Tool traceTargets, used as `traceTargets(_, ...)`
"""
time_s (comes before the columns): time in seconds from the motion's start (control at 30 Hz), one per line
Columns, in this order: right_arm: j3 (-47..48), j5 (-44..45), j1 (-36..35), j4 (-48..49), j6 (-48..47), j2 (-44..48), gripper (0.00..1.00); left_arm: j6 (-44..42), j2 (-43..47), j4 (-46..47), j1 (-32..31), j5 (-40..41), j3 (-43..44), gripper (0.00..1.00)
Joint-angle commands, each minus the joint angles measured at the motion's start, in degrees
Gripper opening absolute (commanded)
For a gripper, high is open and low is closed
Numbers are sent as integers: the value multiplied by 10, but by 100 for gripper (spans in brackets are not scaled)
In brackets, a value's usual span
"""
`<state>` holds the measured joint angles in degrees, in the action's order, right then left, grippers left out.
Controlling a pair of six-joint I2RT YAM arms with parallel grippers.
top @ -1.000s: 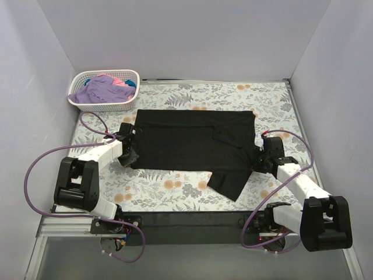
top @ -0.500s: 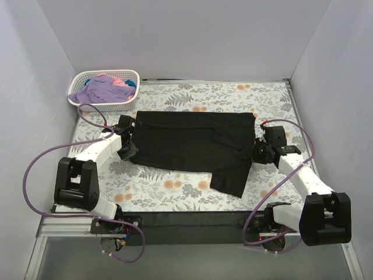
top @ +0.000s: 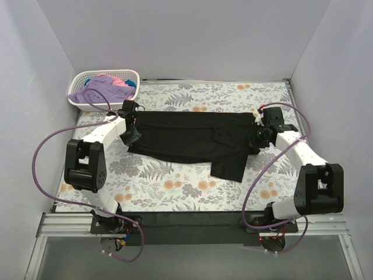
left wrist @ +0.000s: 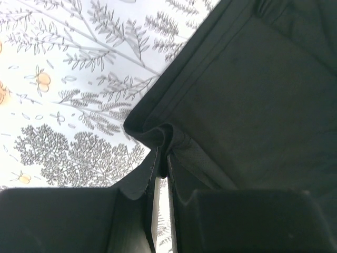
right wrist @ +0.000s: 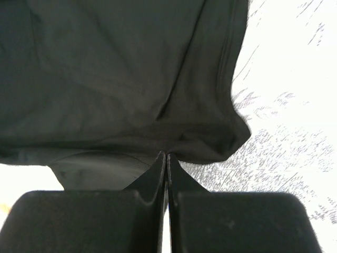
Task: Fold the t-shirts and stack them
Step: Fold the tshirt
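A black t-shirt [top: 192,138] lies spread across the middle of the floral table, a sleeve hanging toward the front at the right [top: 228,166]. My left gripper [top: 132,135] is shut on the shirt's left edge; in the left wrist view its jaws pinch a bunched fold of the black t-shirt [left wrist: 253,89]. My right gripper [top: 257,142] is shut on the shirt's right edge, and the right wrist view shows the black t-shirt [right wrist: 116,74] gathered at its fingertips. Purple, pink and teal t-shirts [top: 102,87] are heaped in the basket.
A white lattice basket [top: 131,95] stands at the back left corner. Purple cables loop beside both arms. Grey walls close the table on three sides, with a metal rail along the right edge [top: 300,125].
Both grippers have moved toward the back of the table, carrying the shirt's front edge with them. The shirt now looks narrower front to back, and the sleeve has shifted back too.
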<state>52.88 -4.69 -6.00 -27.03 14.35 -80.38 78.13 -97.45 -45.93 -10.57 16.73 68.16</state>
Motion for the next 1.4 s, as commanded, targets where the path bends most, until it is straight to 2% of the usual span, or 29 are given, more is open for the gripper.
traceTargets(0.0, 47, -1, 14, -5, -8, -19, 1, -9, -7, -5, 11, 8, 37, 0)
traceTargets(0.2, 80, -4, 30, -5, -11, -62, 1, -10, -44, 3, 14, 0, 77, 0)
traceTargets(0.77, 149, -27, 50, 5, -20, -149, 1, -2, -71, 31, 26, 6, 87, 0)
traceTargets(1.27, 110, -7, 55, 28, -21, -168, 1, 11, -105, 46, 27, 19, 92, 0)
traceTargets(1.37, 113, -20, 55, 31, -22, -169, 8, 15, -104, 45, 27, 19, 89, 0)
